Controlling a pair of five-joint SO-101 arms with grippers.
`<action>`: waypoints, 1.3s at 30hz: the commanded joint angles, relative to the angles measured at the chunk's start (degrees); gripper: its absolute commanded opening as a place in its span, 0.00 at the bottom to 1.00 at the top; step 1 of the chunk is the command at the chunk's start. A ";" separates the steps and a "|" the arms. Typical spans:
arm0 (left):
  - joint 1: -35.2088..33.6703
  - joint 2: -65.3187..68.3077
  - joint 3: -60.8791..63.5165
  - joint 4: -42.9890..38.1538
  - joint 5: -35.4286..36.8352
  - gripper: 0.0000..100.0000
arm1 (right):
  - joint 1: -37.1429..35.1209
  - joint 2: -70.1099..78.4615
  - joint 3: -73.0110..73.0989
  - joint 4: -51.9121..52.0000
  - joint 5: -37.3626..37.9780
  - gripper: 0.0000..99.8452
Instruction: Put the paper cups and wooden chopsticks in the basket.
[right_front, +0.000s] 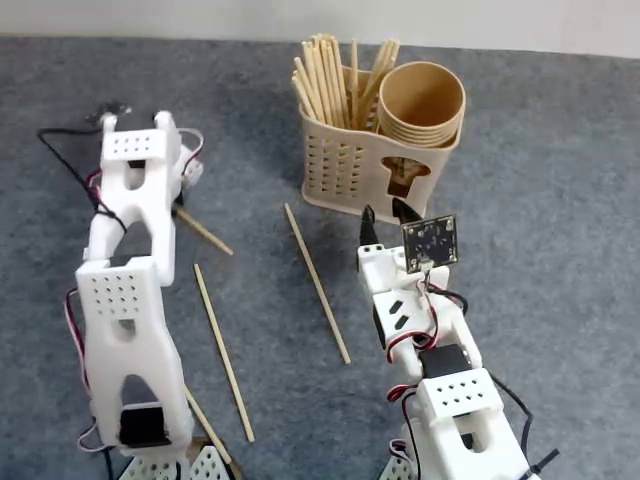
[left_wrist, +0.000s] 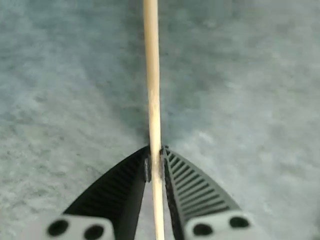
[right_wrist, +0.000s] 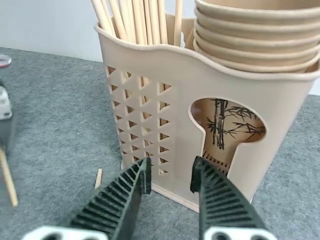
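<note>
A beige plastic basket (right_front: 350, 170) stands at the back of the table. It holds a stack of paper cups (right_front: 424, 100) and a bunch of wooden chopsticks (right_front: 330, 70). My right gripper (right_front: 385, 215) hovers open just in front of the basket (right_wrist: 150, 100), nothing between its fingers (right_wrist: 125, 192). The cups (right_wrist: 255, 40) sit behind the keyhole cut-out. My left gripper (left_wrist: 155, 167) is shut on a chopstick (left_wrist: 151, 75) low over the carpet at the left. That chopstick (right_front: 205, 232) sticks out from under the arm.
Two loose chopsticks lie on the grey carpet between the arms, one (right_front: 317, 283) pointing toward the basket, one (right_front: 223, 350) nearer the left arm. A third (right_front: 205, 420) shows partly under the left arm's base. Cables trail at the left.
</note>
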 joint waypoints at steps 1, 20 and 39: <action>3.03 -7.69 -8.92 5.19 0.00 0.01 | -0.48 -1.71 -0.13 -1.36 0.70 0.14; 11.21 -14.81 -48.04 10.02 -18.73 0.01 | 1.27 -1.80 -0.40 -1.36 0.35 0.14; 25.45 -14.73 -53.49 -5.71 -25.49 0.01 | 1.63 -1.80 -0.48 -1.36 0.62 0.14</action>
